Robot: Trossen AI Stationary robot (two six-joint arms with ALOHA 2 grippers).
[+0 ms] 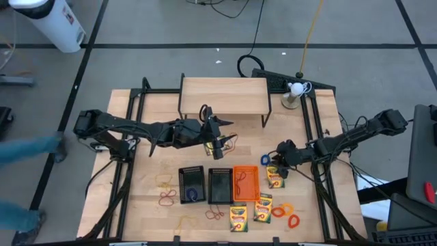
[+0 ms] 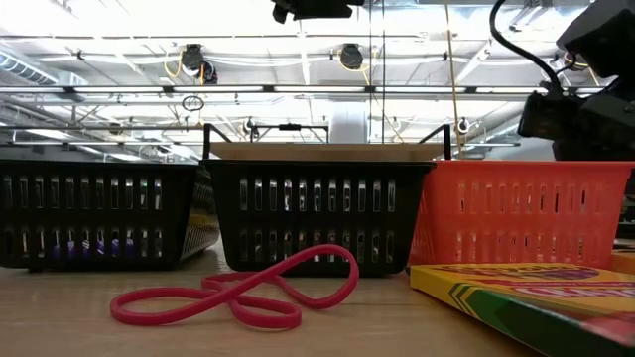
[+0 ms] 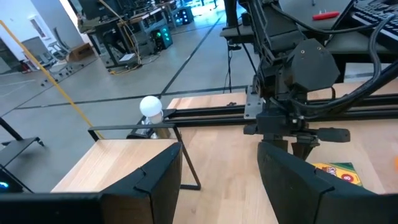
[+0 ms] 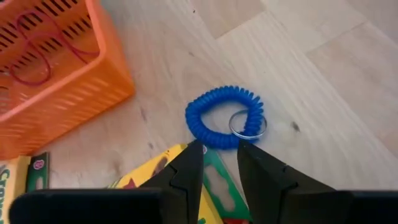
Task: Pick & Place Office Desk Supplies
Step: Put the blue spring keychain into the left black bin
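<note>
Item: blue coil band (image 4: 224, 118) with metal ring, flat on the surface beside the orange tray (image 4: 56, 74); light, springy, likely slippery. My right end effector (image 4: 219, 163) hangs narrow and empty just over its near edge; I would pinch across the coil, not the ring.

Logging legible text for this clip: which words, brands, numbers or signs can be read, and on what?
"8": on the crayon box beside the orange tray, right wrist view; the green lettering next to it is cut off but partly readable as "Cray".
Crayon boxes, high view: print too small to read.
Nearest crayon box, low view: print too slanted to read.
Nothing else readable.
</note>
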